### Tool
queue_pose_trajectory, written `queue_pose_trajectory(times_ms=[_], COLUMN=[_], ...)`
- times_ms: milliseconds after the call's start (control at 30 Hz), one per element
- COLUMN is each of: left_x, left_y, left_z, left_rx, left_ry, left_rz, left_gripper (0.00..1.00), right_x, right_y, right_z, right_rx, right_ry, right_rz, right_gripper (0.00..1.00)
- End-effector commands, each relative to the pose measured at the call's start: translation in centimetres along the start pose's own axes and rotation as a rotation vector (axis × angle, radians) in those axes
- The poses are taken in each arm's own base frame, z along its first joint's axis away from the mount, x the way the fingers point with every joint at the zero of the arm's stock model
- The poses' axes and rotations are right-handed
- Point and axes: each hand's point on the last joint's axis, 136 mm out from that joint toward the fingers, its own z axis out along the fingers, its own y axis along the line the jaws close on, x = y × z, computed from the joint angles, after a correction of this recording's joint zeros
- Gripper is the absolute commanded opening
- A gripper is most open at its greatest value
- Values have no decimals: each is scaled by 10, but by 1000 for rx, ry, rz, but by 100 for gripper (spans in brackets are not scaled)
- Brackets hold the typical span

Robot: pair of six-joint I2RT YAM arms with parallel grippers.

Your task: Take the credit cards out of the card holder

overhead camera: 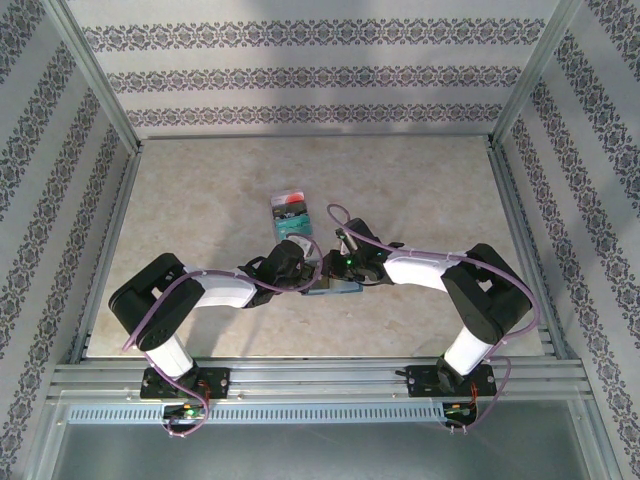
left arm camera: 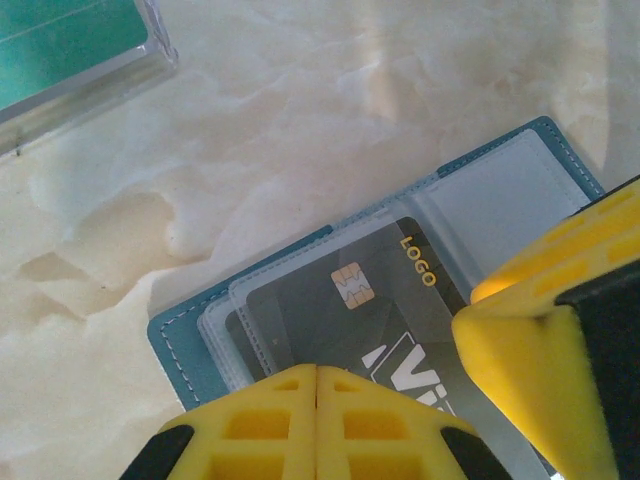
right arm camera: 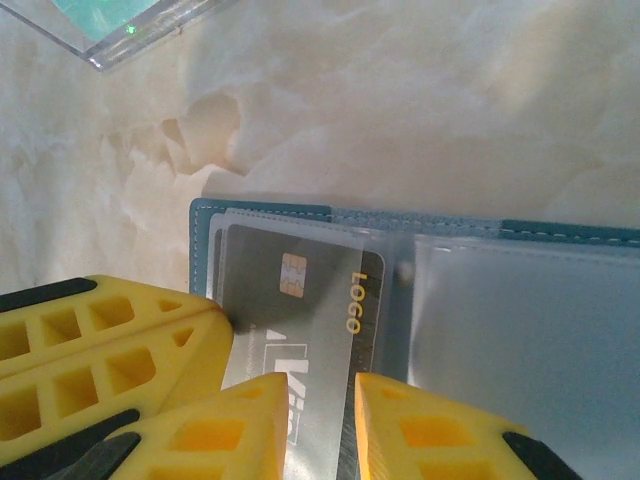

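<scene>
Your left tool (left arm camera: 316,400) is closed, tips resting on the grey credit card (right arm camera: 300,320) in the open card holder (right arm camera: 560,232) on the tabletop (overhead camera: 420,180); your right tool (right arm camera: 320,420) stands slightly parted over that card.

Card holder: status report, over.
Left fingers shut at the dark card, grip unconfirmed. Right fingers apart over it. Card holder open, card in its sleeve. Clear case lies apart, nothing blocking.
</scene>
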Motion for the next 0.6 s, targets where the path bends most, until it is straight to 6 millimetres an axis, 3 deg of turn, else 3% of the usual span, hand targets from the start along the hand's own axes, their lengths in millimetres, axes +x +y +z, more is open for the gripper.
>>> queue_pose_trajectory(times_ms=[0, 333, 567], left_x=[6, 12, 17], left_y=[5, 7, 9], left_z=[3, 2, 2], left_rx=[0, -4, -7], left_ry=[18, 35, 47], left_rz=[-25, -29, -35], left_gripper=[6, 5, 5], right_x=[-3, 2, 0], right_y=[-5, -10, 2], right_z=[3, 7, 8], right_rx=[8, -20, -132], right_ry=[-4, -2, -7], right_rz=[37, 71, 97], right_gripper=[25, 27, 25])
